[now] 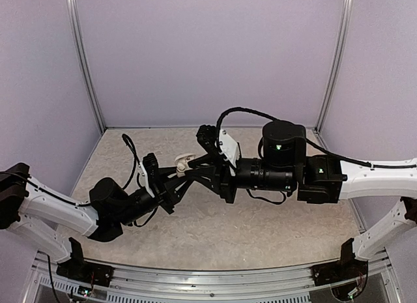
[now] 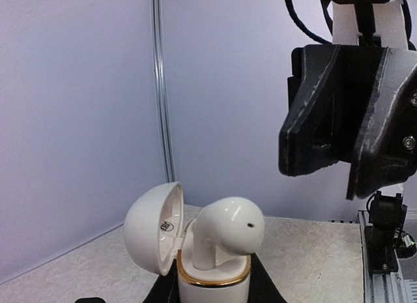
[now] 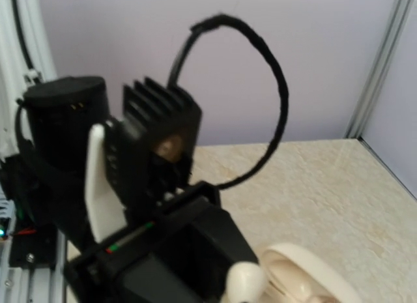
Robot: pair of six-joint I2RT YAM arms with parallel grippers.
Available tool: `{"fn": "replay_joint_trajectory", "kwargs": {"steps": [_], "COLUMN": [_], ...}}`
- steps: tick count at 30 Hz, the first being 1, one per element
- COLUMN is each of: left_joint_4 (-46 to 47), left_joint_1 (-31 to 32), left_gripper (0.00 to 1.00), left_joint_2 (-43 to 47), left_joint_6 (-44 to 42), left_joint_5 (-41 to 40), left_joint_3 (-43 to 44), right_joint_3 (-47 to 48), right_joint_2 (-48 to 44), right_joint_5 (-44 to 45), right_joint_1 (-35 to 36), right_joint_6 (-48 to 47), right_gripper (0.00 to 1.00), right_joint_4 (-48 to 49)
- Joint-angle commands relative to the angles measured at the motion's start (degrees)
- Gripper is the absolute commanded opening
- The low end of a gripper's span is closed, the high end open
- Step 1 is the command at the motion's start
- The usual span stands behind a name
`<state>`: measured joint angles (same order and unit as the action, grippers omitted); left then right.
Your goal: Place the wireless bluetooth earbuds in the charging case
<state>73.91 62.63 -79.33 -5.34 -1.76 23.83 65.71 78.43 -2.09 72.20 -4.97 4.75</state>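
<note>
My left gripper [image 2: 214, 288] is shut on the base of a white charging case [image 2: 212, 283] with a gold rim, held upright above the table. Its lid [image 2: 153, 226] is swung open to the left. One white earbud [image 2: 228, 228] stands with its stem in the case and its head sticking out. My right gripper [image 2: 322, 176] hangs just above and to the right of it, empty, with its jaws a little apart. In the top view the two grippers meet at the case [image 1: 185, 162]. The right wrist view shows the earbud [image 3: 244, 283] and the lid [image 3: 306, 277]. No other earbuds or cases show.
The beige speckled table [image 1: 260, 218] is walled by lilac panels with metal corner posts [image 1: 88, 75]. A black cable [image 3: 273, 94] loops over the left wrist. A metal rail [image 1: 215, 280] runs along the near edge.
</note>
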Motion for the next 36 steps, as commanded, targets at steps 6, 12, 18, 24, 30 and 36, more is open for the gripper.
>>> {"fn": "replay_joint_trajectory", "kwargs": {"steps": [6,12,18,24,30,36], "left_joint_4": [-0.4,-0.4,-0.6,-0.6,-0.6,-0.7], "left_joint_1": [1.0,1.2,1.3,1.3,1.3,1.3], "left_gripper": [0.06,0.06,0.06,0.06,0.06,0.06], "left_joint_2": [0.6,0.6,0.8,0.8,0.7,0.6], "left_joint_6": [-0.2,-0.6,-1.0,-1.2,-1.1,-1.2], "left_joint_5": [0.1,0.1,0.0,-0.1,-0.2,-0.2], "left_joint_3": [1.8,1.9,1.9,1.9,1.8,1.9], "right_joint_3": [1.5,2.1,2.5,2.7,0.8,0.3], "right_joint_2": [1.3,1.9,2.0,2.1,0.2,-0.2], "right_joint_5": [4.1,6.0,9.3,10.5,3.6,0.5], "right_joint_1": [-0.4,-0.4,-0.4,-0.4,-0.3,0.0], "right_joint_6": [-0.3,-0.3,0.0,0.0,-1.6,-2.5], "right_gripper": [0.20,0.19,0.19,0.19,0.21,0.21], "right_joint_4": [-0.6,-0.9,-2.0,-2.7,-0.4,0.8]}}
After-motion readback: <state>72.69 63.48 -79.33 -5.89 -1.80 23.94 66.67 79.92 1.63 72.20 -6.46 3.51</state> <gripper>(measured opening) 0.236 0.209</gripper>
